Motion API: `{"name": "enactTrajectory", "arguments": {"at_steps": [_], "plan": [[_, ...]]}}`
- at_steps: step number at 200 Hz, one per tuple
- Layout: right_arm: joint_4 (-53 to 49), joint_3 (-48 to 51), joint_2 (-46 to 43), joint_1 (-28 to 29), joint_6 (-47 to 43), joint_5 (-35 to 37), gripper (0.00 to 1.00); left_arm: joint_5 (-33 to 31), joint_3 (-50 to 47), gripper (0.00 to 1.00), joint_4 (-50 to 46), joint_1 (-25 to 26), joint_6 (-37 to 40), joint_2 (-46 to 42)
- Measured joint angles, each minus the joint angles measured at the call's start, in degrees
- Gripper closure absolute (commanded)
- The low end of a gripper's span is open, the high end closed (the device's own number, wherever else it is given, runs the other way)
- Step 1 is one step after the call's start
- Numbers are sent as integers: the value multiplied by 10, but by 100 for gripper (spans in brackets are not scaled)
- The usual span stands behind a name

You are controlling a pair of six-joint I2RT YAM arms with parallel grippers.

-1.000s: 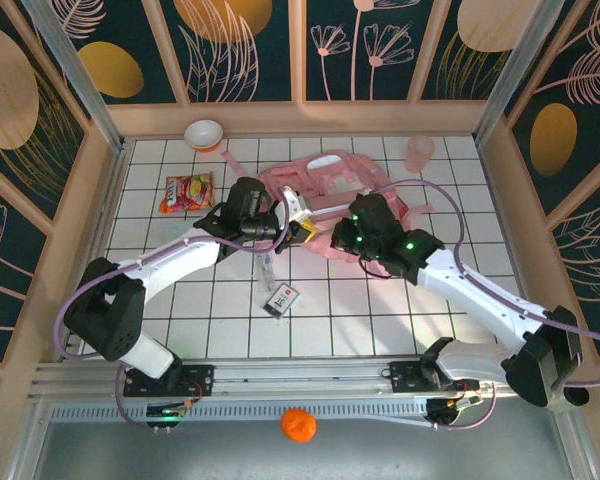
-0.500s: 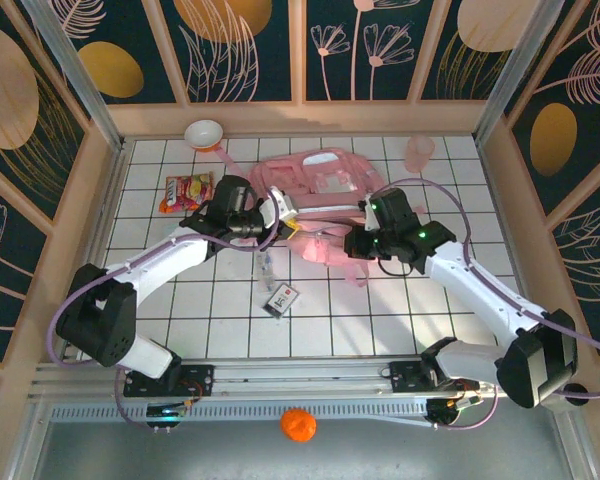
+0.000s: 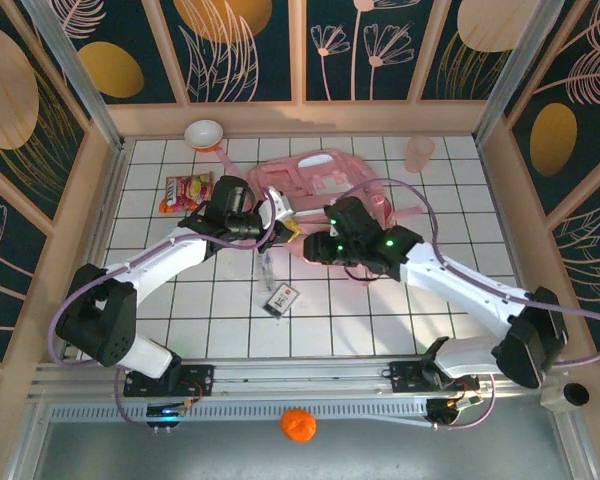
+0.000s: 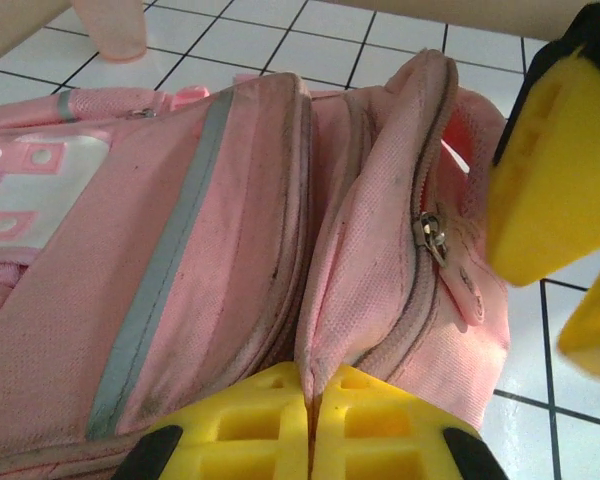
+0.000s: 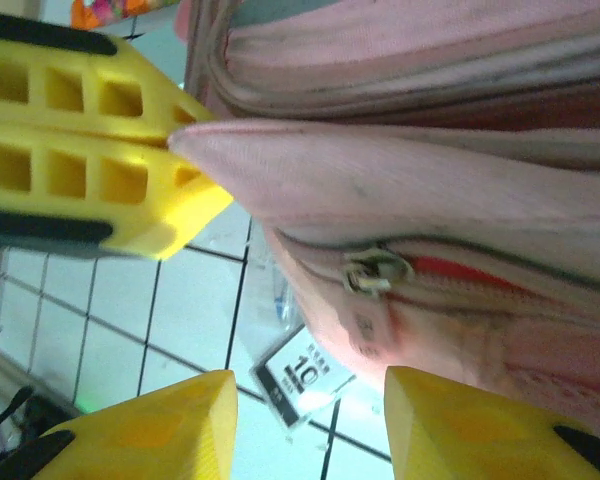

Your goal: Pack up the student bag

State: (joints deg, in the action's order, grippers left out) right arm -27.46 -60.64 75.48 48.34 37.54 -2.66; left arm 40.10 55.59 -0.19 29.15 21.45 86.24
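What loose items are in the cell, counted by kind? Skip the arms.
student bag: 1
cup: 1
bowl: 1
snack packet: 1
labelled card: 1
orange round item: 1
clear plastic item: 1
Total: 7

Student bag [image 4: 260, 250] pink, grey stripe [image 4: 156, 280]; table [image 3: 380, 320] white, black grid

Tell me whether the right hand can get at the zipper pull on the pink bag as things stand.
Probably yes: the right hand is open with the zipper pull just ahead of it, nothing between. The left hand pinches the student bag fabric beside it.
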Motion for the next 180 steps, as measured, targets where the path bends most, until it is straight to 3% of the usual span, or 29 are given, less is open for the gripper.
{"name": "enactTrajectory", "arguments": {"at_steps": [43,72,110,180], "plan": [[-55,-70,74,26,30,112,61,2,0,100,9,0,-15,0],[-67,-79,83,33,36,154,86,2,0,100,16,0,-23,0],[-67,-79,80,33,35,166,99,3,0,100,17,0,-25,0],[-67,-61,31,1,37,140,100,14,0,100,39,5,-27,0]]}}
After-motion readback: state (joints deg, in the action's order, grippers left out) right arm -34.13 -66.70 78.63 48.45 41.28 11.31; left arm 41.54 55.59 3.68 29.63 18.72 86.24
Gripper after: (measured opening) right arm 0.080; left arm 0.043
